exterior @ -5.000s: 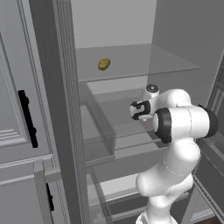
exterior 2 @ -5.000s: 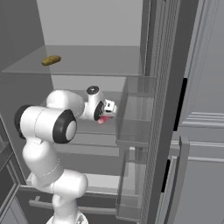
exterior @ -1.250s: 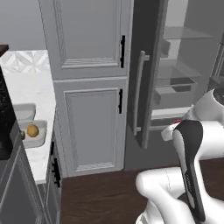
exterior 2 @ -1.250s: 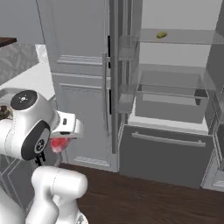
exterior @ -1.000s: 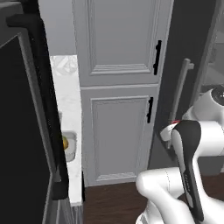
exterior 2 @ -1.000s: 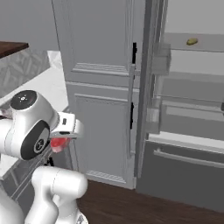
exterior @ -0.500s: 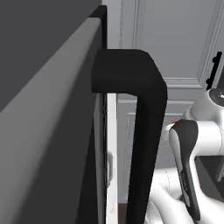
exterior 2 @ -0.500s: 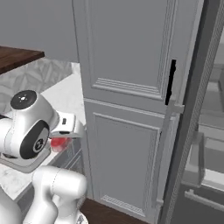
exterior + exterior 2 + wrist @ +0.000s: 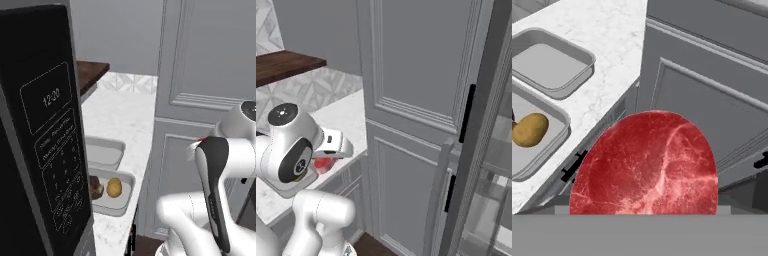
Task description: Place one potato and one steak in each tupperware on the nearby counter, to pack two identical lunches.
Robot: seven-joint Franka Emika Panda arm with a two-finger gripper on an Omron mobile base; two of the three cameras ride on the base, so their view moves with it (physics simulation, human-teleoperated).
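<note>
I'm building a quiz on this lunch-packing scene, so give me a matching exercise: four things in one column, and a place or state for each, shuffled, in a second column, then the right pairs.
Things:
1. golden potato
2. red steak
3. far tupperware
4. dark brown steak

Places or states:
A. lies empty on the counter
B. held at the gripper, off the counter
C. in the near tupperware, on the side away from the microwave
D. in the near tupperware, partly hidden by the microwave

Pairs: 1-C, 2-B, 3-A, 4-D
</note>
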